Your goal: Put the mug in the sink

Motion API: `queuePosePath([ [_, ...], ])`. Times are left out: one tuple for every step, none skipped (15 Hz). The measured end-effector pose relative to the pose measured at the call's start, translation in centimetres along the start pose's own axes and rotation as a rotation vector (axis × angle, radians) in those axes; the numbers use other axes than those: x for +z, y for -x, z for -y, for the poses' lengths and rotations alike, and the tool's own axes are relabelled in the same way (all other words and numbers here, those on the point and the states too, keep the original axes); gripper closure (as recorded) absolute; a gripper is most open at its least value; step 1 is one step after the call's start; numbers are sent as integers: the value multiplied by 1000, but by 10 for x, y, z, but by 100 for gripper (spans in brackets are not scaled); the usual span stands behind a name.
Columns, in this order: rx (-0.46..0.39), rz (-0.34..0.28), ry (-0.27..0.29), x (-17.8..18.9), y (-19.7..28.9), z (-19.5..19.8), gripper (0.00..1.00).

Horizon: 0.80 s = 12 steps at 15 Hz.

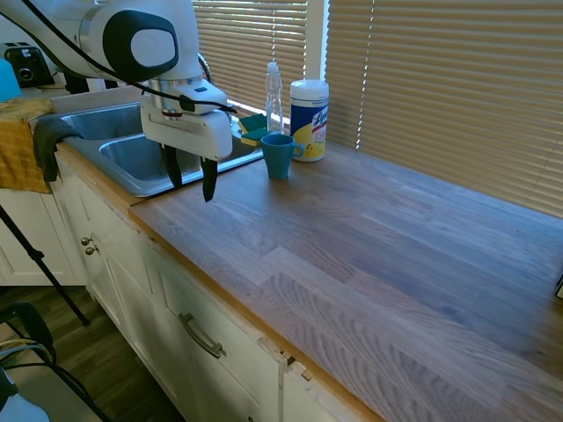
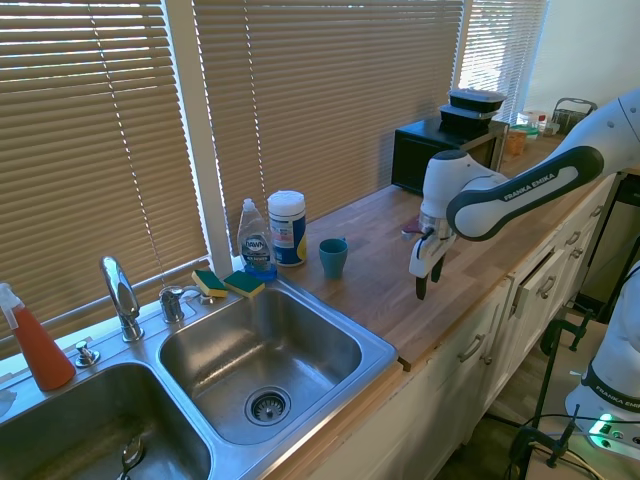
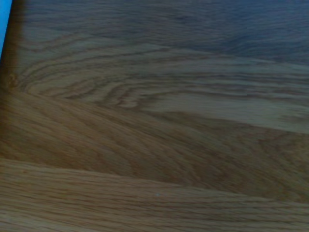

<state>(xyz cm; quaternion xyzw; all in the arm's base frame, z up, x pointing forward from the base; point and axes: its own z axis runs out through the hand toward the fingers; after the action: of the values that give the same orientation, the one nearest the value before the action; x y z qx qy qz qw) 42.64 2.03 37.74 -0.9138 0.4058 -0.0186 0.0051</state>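
Jaws apart and holding nothing, the gripper (image 1: 190,179) hangs well above the wooden counter (image 1: 369,246), its two dark fingers (image 1: 209,180) pointing straight down near the counter's front edge, close to the sink's (image 2: 330,400) right rim. The mug (image 1: 280,156) stands upright on the counter, apart from the gripper and farther back toward the window blinds (image 2: 320,90). It is small and teal-blue, slightly narrower at the base than at the mouth, with one handle on its side turned toward the white canister (image 1: 309,120) with the yellow label, which stands just beside it and rises well above it. A clear bottle (image 2: 256,240) stands next to the canister at the sink's back corner, with two green-and-yellow sponges (image 2: 228,284) lying on the rim beside it. The sink has two steel basins; the one nearer the mug shows a bare bottom and a round drain (image 2: 266,405). A curved chrome faucet (image 2: 120,296) rises behind the divider. The wrist view shows only wood grain and a thin blue sliver at one edge.
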Motion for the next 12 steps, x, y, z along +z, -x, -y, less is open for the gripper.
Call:
queuePosePath([
  [0, 1, 1, 0, 0, 0, 0],
  [0, 0, 0, 0, 0, 0, 0],
  [1, -2, -3, -2, -1, 1, 0],
  [2, -6, -8, -7, -3, 4, 0],
  [5, -11, -15, -14, -7, 6, 0],
  [9, -17, -25, -23, -11, 9, 0],
  [14, -24, -37, -36, -17, 12, 0],
  [20, -31, -52, -50, -23, 16, 0],
  [26, -37, -67, -64, -28, 20, 0],
  [36, -40, -84, -78, -33, 24, 0],
  [50, -42, -103, -93, -39, 26, 0],
  [67, -41, -122, -106, -46, 29, 0],
])
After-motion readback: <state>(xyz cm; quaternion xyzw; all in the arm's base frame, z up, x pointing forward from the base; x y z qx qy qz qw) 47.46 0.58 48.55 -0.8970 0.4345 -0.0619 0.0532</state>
